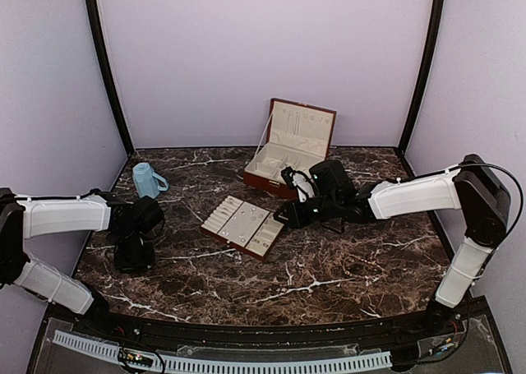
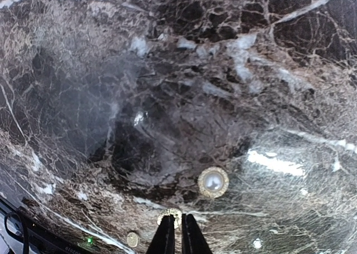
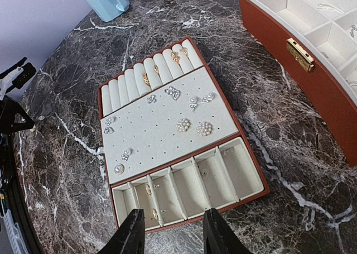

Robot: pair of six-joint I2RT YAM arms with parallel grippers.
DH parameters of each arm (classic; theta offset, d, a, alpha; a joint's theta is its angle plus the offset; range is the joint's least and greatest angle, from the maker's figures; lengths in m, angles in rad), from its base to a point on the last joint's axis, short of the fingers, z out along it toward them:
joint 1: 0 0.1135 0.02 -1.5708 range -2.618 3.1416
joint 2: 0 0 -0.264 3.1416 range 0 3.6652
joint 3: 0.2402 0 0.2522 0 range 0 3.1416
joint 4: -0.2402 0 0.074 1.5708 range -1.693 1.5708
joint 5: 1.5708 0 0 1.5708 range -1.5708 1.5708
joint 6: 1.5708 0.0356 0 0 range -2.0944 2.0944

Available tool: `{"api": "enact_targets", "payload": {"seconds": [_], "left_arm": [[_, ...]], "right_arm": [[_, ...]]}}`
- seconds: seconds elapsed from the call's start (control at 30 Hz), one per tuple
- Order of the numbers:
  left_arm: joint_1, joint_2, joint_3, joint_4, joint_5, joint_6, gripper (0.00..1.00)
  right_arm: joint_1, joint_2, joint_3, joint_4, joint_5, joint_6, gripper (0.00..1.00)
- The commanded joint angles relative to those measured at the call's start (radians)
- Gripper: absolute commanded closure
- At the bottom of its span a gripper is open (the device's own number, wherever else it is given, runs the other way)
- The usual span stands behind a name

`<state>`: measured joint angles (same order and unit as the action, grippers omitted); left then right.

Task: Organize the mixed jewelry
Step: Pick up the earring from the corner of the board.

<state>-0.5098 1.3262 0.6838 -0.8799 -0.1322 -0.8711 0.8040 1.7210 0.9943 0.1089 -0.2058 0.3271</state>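
In the left wrist view, loose jewelry lies on the marble: a gold-rimmed pearl earring, a small gold stud and a round gold earring. My left gripper points down at the table, its jaws almost together and closing on the round gold earring. It also shows in the top view at the left. My right gripper is open and empty, hovering at the right edge of the cream-lined tray. The tray holds several earrings, among them two pearl clusters.
The red-brown hinged box stands open behind the tray; its front wall with a brass clasp is behind my right gripper. A blue cup stands at the back left.
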Motion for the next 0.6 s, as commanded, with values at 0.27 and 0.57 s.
{"api": "enact_targets", "payload": {"seconds": [0.27, 0.57], "left_arm": [[-0.01, 0.025, -0.004, -0.037, -0.014, -0.01, 0.97], [-0.01, -0.007, 0.026, -0.054, -0.027, -0.007, 1.0]], "right_arm": [[-0.005, -0.008, -0.012, 0.029, -0.001, 0.0, 0.63], [-0.005, -0.024, -0.021, 0.03, 0.019, -0.003, 0.63]]}}
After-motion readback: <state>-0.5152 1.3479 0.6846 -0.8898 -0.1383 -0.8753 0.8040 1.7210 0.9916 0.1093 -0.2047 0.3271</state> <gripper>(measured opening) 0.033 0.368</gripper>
